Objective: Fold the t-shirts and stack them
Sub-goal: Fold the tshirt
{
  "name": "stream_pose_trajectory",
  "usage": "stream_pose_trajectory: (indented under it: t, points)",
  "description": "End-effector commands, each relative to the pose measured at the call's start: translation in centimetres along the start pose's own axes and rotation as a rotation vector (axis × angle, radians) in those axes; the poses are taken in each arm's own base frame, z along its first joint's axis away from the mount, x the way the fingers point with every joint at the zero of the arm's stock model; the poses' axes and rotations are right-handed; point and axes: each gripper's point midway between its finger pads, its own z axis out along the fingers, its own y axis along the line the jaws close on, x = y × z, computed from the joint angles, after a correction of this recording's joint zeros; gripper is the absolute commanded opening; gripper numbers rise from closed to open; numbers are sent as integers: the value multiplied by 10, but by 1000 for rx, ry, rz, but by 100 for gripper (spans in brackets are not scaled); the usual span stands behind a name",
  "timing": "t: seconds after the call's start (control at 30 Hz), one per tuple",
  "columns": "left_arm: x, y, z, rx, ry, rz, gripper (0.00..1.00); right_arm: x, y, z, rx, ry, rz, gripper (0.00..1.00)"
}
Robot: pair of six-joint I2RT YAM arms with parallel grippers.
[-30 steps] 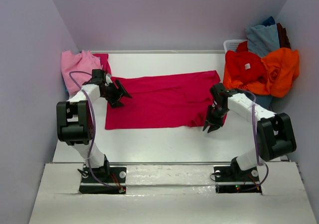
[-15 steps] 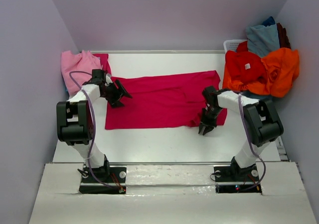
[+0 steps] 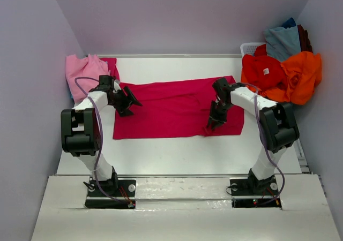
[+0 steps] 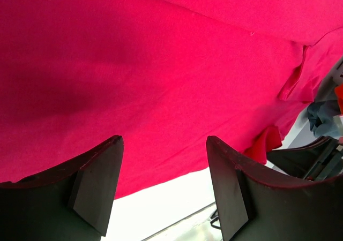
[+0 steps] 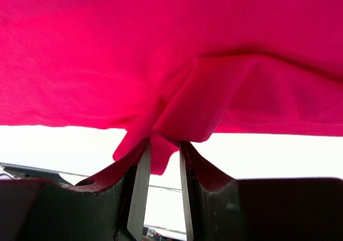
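Note:
A crimson-magenta t-shirt (image 3: 171, 107) lies spread flat across the middle of the white table (image 3: 177, 150). My left gripper (image 3: 131, 103) hovers open over the shirt's left edge. In the left wrist view its two dark fingers (image 4: 99, 182) stand wide apart over the crimson-magenta t-shirt (image 4: 161, 64), with nothing between them. My right gripper (image 3: 210, 127) is at the shirt's lower right part. In the right wrist view my right gripper (image 5: 163, 144) is shut on a bunched fold of the crimson-magenta t-shirt (image 5: 161, 48), and a flap of cloth hangs between the fingers.
A light pink t-shirt (image 3: 83, 72) lies crumpled at the far left by the wall. At the far right a white basket (image 3: 249, 48) holds a heap of t-shirts: red (image 3: 262, 72), orange (image 3: 303, 72) and grey-blue (image 3: 281, 40). Lilac walls close in on both sides.
My right gripper has moved left and away from me, from the shirt's lower right corner onto the cloth, pulling the pinched fold with it. The left arm has stayed where it was.

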Motion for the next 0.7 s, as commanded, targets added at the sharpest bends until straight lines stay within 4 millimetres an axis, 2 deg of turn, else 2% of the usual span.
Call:
stream_pose_trajectory:
  t: [0.0, 0.2, 0.37, 0.43, 0.47, 0.53, 0.6, 0.67]
  points:
    - [1, -8, -8, 31, -16, 31, 74, -19, 13, -12, 11, -61, -23, 34]
    - [1, -8, -7, 33, -15, 32, 74, -43, 17, -1, 53, -82, -37, 35]
    - [2, -7, -7, 33, -10, 38, 74, -64, 29, 11, 56, -86, -44, 35]
    - [2, -6, -7, 31, -8, 39, 74, -65, 31, 6, 54, -82, -46, 35]
    - [2, -6, -7, 31, -8, 44, 74, -65, 33, -3, 49, -101, -50, 35]
    - [4, -5, -6, 29, -5, 43, 74, -65, 28, -8, 73, -115, -50, 35]
    - [5, -3, -4, 28, 1, 37, 74, -59, 26, -27, 72, -139, -60, 35]
    - [6, -4, -3, 35, 5, 35, 74, -55, 23, -35, 76, -147, -61, 35]
